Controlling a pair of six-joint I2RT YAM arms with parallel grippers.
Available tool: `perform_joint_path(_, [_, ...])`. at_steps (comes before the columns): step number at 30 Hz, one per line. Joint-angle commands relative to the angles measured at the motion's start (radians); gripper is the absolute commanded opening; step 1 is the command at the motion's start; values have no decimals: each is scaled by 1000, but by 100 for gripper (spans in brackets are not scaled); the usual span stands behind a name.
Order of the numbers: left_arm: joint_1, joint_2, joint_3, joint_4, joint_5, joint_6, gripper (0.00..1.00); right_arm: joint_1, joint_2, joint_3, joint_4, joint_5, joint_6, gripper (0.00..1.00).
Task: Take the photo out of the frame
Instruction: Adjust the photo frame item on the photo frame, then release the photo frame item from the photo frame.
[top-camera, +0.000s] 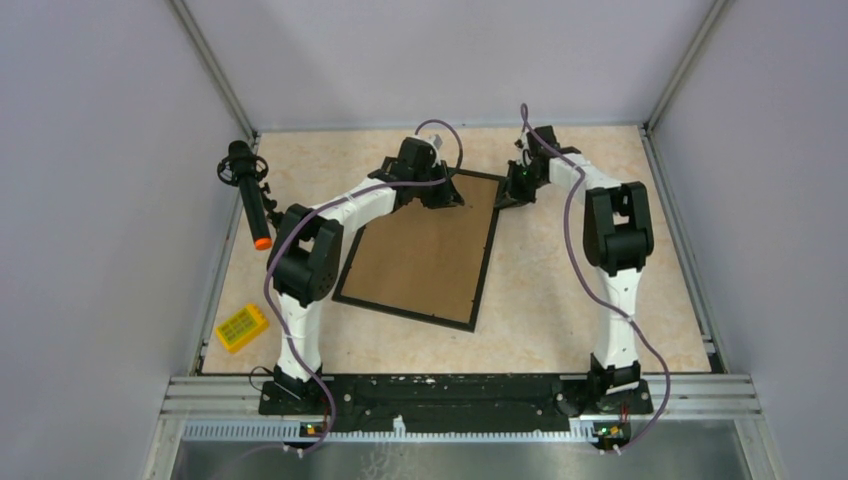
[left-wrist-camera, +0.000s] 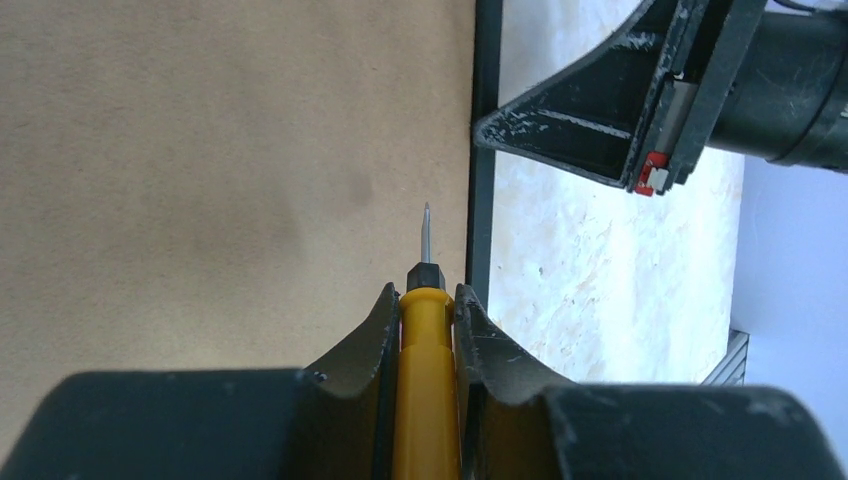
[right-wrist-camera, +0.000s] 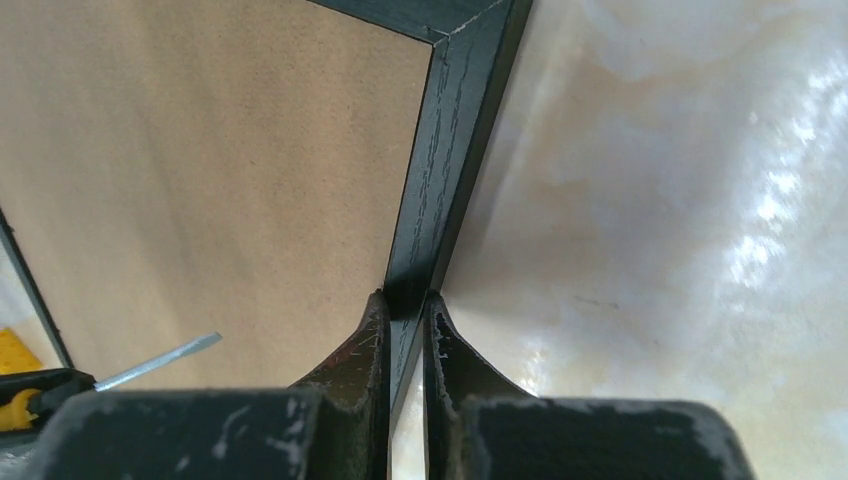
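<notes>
The frame (top-camera: 420, 255) lies face down on the table, its brown fibreboard back up and its thin black border around it. The photo is hidden under the back. My left gripper (top-camera: 440, 192) is shut on a yellow-handled screwdriver (left-wrist-camera: 426, 380); its thin blade (left-wrist-camera: 426, 232) points over the back near the frame's right border (left-wrist-camera: 485, 150). My right gripper (top-camera: 512, 190) is shut on the black border (right-wrist-camera: 445, 150) near the frame's far right corner, both fingertips (right-wrist-camera: 365, 350) on top of the border. The screwdriver tip also shows in the right wrist view (right-wrist-camera: 160, 364).
A black handled tool with an orange tip (top-camera: 250, 190) stands at the far left. A yellow box (top-camera: 241, 327) lies at the near left. Grey walls and metal rails (top-camera: 450, 385) enclose the marbled table (top-camera: 560, 300).
</notes>
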Motion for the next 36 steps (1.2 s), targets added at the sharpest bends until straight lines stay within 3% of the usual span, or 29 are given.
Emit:
perform_joint_path(1, [4, -81, -10, 65, 33, -10, 0, 7, 97, 90, -30, -58, -65, 0])
perform_joint_path(6, [5, -100, -28, 75, 41, -10, 0, -2, 49, 114, -32, -57, -62, 37])
perform_joint_path(10, [7, -126, -60, 75, 47, -5, 0, -4, -47, 9, -5, -56, -50, 46])
perform_joint_path(21, [6, -167, -275, 225, 228, -7, 0, -1, -264, -322, 109, -119, -28, 46])
perform_joint_path(36, [11, -104, -339, 312, 333, -9, 0, 10, -218, -416, 158, -242, -65, 32])
